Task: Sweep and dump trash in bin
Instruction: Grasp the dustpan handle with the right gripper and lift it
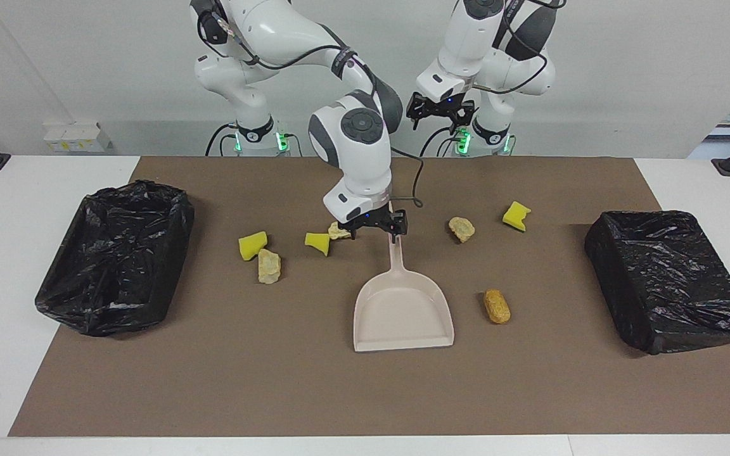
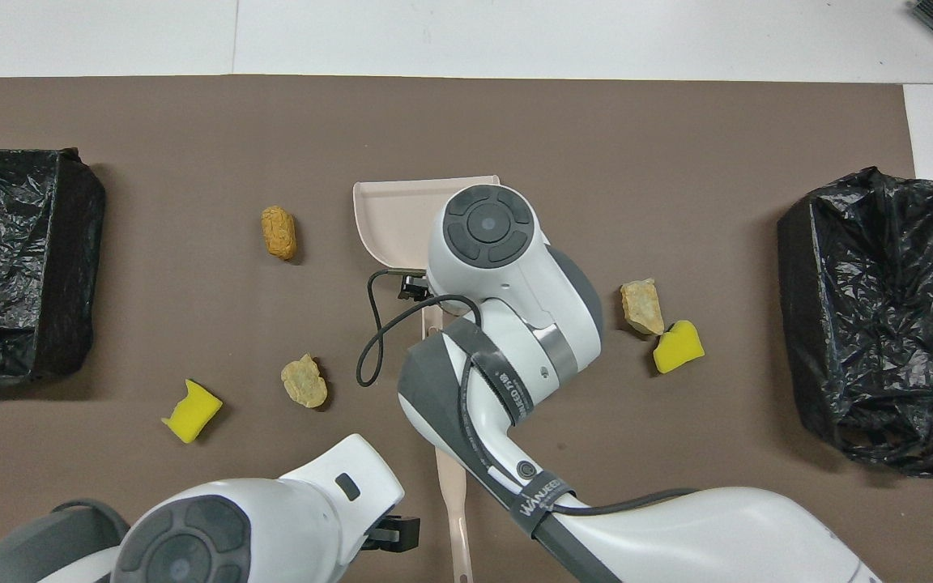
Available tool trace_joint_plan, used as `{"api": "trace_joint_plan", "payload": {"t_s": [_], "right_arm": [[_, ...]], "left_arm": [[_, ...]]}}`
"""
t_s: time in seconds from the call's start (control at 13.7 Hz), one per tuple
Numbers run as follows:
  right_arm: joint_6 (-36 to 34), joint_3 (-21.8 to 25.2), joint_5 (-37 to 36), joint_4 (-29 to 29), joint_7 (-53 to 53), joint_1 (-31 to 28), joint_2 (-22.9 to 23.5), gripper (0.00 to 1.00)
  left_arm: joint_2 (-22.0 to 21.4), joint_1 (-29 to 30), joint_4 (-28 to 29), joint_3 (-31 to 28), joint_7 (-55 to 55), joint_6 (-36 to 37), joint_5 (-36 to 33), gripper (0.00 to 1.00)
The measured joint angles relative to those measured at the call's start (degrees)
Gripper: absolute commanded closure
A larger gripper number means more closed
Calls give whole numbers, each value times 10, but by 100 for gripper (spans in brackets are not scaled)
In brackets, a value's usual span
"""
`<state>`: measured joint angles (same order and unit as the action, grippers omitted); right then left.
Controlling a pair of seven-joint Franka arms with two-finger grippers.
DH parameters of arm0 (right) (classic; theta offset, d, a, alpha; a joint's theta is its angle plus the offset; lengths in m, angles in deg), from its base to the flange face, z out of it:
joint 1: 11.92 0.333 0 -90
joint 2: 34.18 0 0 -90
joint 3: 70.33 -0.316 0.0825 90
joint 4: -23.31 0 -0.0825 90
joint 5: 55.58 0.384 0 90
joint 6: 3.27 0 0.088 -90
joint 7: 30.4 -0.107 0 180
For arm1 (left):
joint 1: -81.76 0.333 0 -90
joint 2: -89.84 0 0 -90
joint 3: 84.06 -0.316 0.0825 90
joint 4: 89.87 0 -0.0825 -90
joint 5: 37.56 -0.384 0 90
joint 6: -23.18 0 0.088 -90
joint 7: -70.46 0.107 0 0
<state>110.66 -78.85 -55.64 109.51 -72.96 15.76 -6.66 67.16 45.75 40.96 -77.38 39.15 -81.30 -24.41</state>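
Several scraps of trash lie on the brown mat: yellow sponge wedges (image 1: 253, 245) (image 1: 318, 242) (image 1: 516, 215), pale beige chunks (image 1: 269, 266) (image 1: 338, 230) (image 1: 461, 228) and a golden-brown lump (image 1: 497, 306). The beige dustpan (image 1: 403, 310) lies mid-mat, its handle (image 1: 394, 253) pointing toward the robots. My right gripper (image 1: 374, 235) is open, raised over the handle. In the overhead view the right arm hides the handle's top and two scraps. My left gripper (image 1: 441, 121) is open and moving, raised near its base.
Two black-bagged bins stand on the mat's ends, one (image 1: 118, 253) toward the right arm's end and one (image 1: 669, 278) toward the left arm's. In the overhead view a thin beige stick (image 2: 452, 494) runs from the pan's handle toward the robots.
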Motion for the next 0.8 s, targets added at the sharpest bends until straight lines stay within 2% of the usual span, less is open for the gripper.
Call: {"api": "trace_joint_plan", "payload": {"t_s": [0.22, 0.29, 0.58, 0.73, 0.8], "right_arm": [[9, 0, -18, -9, 0, 12, 21, 12], [9, 0, -26, -9, 0, 15, 25, 12], [9, 0, -36, -9, 0, 32, 37, 27], [15, 0, -37, -9, 0, 33, 37, 45], [19, 0, -38, -9, 1, 33, 37, 64]], "left_arm": [[2, -41, 52, 0, -45, -58, 0, 0], [2, -49, 65, 1, -49, -63, 0, 0], [15, -78, 88, 0, -87, -105, 1, 0], [40, -110, 90, 0, -127, -153, 1, 0], [56, -127, 90, 1, -141, -175, 1, 0]]}}
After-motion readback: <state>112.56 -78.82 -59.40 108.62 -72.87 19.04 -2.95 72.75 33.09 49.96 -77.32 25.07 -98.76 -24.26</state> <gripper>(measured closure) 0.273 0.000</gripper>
